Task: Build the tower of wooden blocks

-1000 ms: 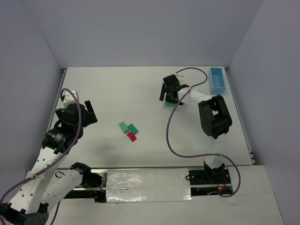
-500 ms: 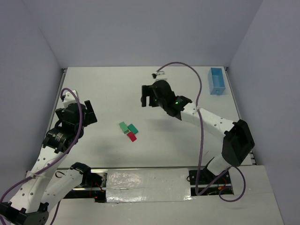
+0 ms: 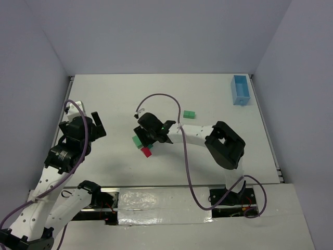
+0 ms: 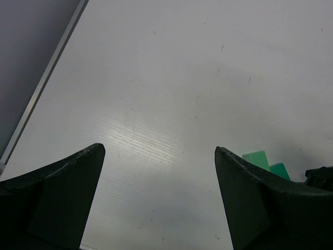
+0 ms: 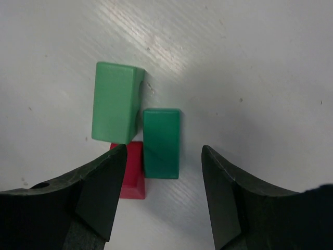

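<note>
Your right gripper [image 5: 163,153] hung spread near the middle of the table [image 3: 114,94]; the darker green block [image 5: 162,143] showed between its fingers, with the lighter green block [image 5: 115,101] and red wedge [image 5: 131,171] just beside it; a third green block [image 3: 189,114] lay apart toward the far edge; your left gripper [image 4: 158,150] stood spread by the left edge.
</note>
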You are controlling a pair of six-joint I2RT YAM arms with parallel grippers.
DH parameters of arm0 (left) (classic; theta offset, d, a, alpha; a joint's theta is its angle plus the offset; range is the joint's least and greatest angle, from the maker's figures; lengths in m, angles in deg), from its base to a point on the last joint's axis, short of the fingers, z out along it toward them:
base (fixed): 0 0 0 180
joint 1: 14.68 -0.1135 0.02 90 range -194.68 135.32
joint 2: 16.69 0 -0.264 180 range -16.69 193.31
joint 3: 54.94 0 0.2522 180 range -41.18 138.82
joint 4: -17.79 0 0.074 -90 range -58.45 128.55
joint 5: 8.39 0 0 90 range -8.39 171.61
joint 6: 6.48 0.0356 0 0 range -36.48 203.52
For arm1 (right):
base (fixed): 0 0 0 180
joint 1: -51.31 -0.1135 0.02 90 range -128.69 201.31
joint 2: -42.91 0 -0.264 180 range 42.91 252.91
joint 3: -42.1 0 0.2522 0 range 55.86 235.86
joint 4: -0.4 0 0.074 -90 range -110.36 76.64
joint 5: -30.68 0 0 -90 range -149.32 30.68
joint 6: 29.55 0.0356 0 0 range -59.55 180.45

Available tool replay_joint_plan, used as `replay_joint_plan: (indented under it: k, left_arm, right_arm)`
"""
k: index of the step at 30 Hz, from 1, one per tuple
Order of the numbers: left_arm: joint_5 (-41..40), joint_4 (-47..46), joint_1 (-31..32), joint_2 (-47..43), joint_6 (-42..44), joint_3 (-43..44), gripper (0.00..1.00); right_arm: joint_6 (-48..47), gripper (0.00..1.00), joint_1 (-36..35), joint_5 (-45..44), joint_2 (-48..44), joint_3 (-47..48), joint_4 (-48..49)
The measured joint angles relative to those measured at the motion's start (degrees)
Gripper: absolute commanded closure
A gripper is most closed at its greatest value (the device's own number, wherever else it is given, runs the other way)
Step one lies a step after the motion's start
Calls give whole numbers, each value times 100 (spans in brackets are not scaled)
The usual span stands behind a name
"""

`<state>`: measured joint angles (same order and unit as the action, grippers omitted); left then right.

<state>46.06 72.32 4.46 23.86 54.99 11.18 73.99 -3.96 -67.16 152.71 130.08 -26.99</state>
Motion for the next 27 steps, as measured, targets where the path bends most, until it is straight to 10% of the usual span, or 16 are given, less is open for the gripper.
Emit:
replay_joint_plan:
  k: [27]
  left_arm:
    - [7, -2, 0, -33, 2, 0, 0]
  right_arm:
    - [-289, 52, -11, 120, 452, 345, -350]
